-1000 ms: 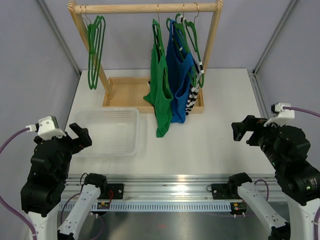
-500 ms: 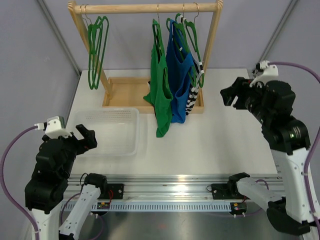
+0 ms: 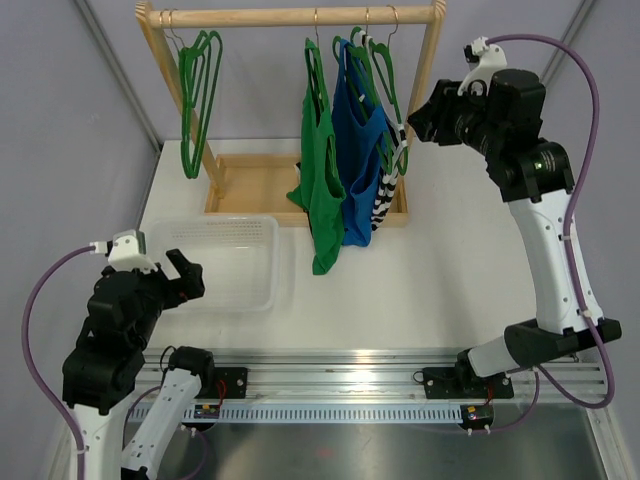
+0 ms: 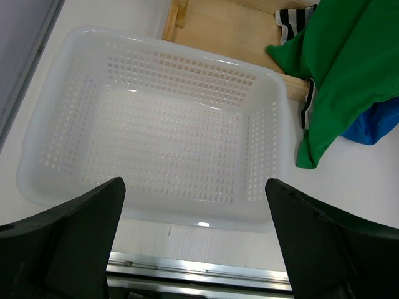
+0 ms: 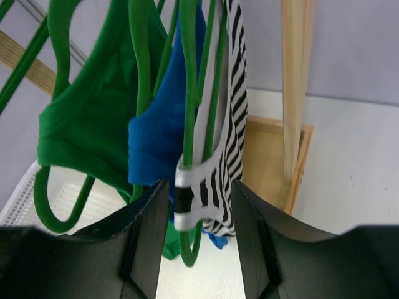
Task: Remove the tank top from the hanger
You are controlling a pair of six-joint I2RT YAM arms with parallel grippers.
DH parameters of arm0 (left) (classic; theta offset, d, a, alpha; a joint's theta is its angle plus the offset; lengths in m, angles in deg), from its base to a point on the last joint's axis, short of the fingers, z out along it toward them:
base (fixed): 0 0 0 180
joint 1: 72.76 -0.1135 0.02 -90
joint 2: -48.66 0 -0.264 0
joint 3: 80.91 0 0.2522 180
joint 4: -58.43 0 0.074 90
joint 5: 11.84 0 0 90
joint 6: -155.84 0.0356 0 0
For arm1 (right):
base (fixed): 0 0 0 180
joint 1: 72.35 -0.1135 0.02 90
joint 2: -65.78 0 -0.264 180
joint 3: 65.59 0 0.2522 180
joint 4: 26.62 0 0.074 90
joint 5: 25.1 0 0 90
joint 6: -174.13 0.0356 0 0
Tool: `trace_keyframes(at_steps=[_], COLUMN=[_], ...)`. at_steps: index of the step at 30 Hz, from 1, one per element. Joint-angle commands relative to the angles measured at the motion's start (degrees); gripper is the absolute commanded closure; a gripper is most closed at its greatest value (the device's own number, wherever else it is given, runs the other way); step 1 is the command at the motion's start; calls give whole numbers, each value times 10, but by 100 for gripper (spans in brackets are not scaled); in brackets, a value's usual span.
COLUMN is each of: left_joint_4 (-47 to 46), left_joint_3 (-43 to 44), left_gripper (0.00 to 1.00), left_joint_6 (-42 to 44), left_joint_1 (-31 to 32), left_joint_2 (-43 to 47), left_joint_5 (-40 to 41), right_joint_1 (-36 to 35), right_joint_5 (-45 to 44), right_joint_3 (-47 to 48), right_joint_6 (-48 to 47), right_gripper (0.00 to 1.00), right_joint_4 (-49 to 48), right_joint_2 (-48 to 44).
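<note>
Three tank tops hang on green hangers from the wooden rack (image 3: 290, 16): green (image 3: 322, 190), blue (image 3: 358, 160) and black-and-white striped (image 3: 388, 190). My right gripper (image 3: 420, 118) is raised beside the rack's right post. In the right wrist view its jaws stand partly closed just short of the striped tank top's strap (image 5: 202, 177) and the green hanger (image 5: 190, 124), with a gap on both sides; right gripper (image 5: 199, 205). My left gripper (image 4: 194, 237) is open and empty over the near edge of the white basket (image 4: 268, 143).
Empty green hangers (image 3: 192, 100) hang at the rack's left end. The rack's wooden base tray (image 3: 250, 185) lies behind the basket (image 3: 215, 262). The right rack post (image 5: 293, 87) stands just right of the striped top. The green top's hem (image 4: 349, 75) hangs near the basket's far corner.
The right arm has risen from low on the right up to the rack's right end, and its jaws have narrowed just short of the striped strap. The left arm has drifted slightly toward the basket.
</note>
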Motion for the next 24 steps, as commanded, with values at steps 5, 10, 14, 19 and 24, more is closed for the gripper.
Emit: trace_keyframes(at_steps=[5,10,14,19,24], left_joint_4=[-38,-39,-40,-40,-41], left_joint_3=[-21,-26,-28,-27,-28], left_gripper=[1,1,1,1,1], left_joint_6=[-1,-5,-4,-4,-5], left_joint_1=[3,2,2,2,2], left_joint_2=[3,-1,-3,-4,-5], left_joint_5=[-21,-30,-31,-33,-34], right_joint_1=[-3,-6,-20,-38,-51], right_joint_5=[59,60,52,-2,-45], right_joint_3=[152,244,277,283,299], right_joint_6=[-33,-42,-49,-73,-87], right_gripper=[53,56,56,62,78], right_joint_4=[13,47,60,55,58], right_joint_2=[116,179,221,237,259])
